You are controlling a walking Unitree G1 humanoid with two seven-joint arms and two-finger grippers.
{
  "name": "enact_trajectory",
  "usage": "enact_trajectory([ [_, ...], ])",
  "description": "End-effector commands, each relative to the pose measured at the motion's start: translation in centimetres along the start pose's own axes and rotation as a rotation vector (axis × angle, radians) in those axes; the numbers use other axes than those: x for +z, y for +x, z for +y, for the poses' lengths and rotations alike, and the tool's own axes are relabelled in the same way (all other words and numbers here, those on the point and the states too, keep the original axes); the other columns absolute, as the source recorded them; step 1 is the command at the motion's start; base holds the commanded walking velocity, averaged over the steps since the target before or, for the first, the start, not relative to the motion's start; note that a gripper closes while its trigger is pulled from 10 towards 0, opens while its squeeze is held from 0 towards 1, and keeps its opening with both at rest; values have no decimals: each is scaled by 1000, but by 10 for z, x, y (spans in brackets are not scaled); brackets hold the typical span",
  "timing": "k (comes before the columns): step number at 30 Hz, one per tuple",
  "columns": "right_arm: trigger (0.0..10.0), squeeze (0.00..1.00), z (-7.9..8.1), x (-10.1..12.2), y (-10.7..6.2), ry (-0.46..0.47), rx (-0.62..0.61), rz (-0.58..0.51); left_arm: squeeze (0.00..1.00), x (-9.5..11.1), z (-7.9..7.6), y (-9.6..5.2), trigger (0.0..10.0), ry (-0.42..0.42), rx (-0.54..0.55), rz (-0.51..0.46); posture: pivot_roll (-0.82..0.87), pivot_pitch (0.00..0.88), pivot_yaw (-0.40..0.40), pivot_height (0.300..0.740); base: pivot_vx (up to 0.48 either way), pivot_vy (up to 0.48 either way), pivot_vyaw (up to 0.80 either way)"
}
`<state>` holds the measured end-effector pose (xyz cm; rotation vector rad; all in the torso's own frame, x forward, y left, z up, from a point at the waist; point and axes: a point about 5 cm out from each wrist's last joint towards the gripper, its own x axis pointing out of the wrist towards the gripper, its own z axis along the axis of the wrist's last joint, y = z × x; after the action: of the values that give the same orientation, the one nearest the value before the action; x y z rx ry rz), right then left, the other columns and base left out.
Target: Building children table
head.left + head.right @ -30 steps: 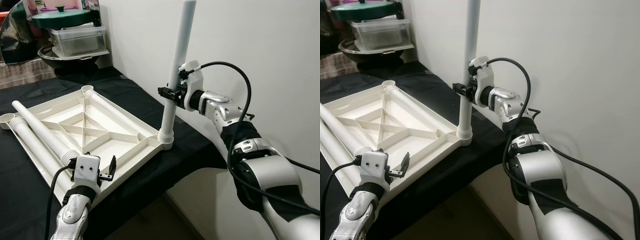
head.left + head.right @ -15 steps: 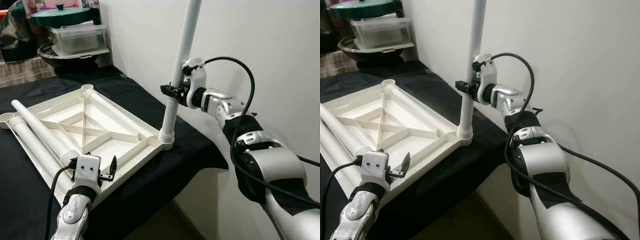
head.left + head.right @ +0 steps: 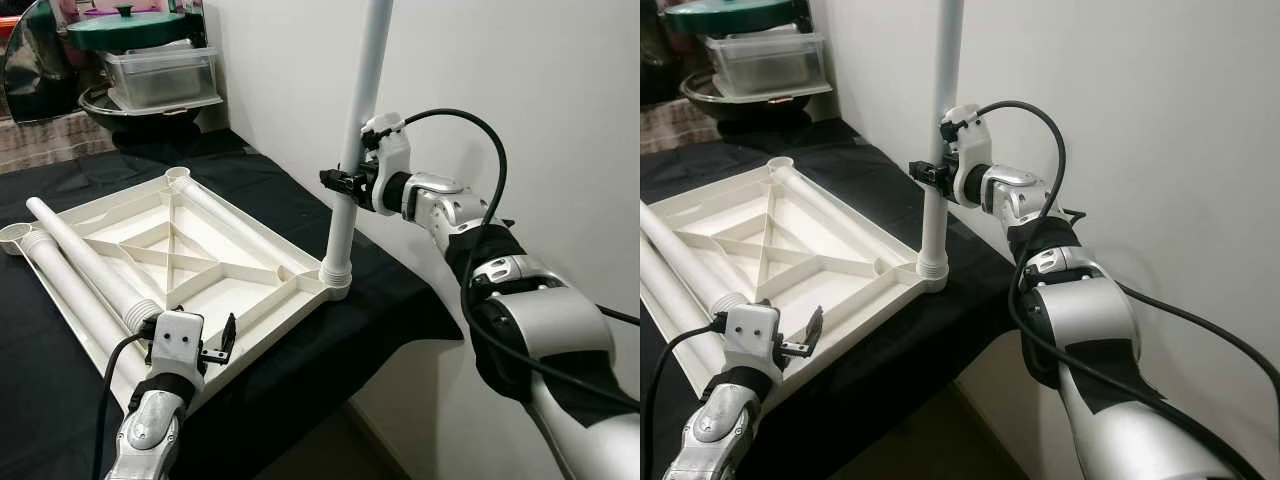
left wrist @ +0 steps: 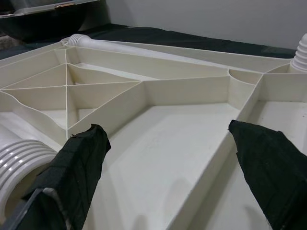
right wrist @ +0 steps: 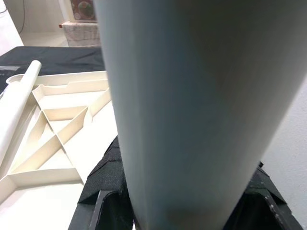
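white table leg upright in tabletop corner | right gripper clamps it | left gripper spread

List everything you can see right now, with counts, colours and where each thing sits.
Tabletop: one, cream, upside down on the black cloth, ribs facing up.
Upright leg: one, white, standing in the tabletop's corner socket nearest the wall.
Loose legs: three, white, two lying side by side along the tabletop's left edge, one along the edge by the wall.
Black cloth: one, covering the work surface.
Clear box: one, with a green lid on top, far left corner.
Wall: white, to the right.
Right gripper: shut on the upright leg, partway up.
Left gripper: open, at the tabletop's near edge.
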<state>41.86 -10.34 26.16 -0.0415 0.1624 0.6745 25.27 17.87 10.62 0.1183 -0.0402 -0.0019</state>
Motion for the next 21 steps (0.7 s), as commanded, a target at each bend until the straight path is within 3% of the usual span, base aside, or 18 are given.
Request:
enact_trajectory([
  [1,0,0,5,-34,4,46,0,127,0,-2,0,-3,10000,4,3,15,50,0,-105,740,0,0,0],
  [6,0,0,-1,-35,4,56,-111,114,0,-2,0,-3,10000,4,5,16,49,0,-106,740,0,0,0],
  [8,0,0,-12,-36,1,93,-335,94,0,-2,0,-3,10000,4,6,15,48,0,-104,740,0,0,0],
  [9,0,0,-12,-36,1,93,-335,94,0,-2,0,-3,10000,4,6,15,48,0,-104,740,0,0,0],
  [10,0,0,-16,-37,0,118,-459,84,0,-2,0,-2,10000,3,4,16,42,0,-99,740,0,0,0],
  [21,0,0,4,-26,15,197,-601,27,0,-1,-4,3,10000,2,-7,10,28,0,-98,740,0,0,0],
])
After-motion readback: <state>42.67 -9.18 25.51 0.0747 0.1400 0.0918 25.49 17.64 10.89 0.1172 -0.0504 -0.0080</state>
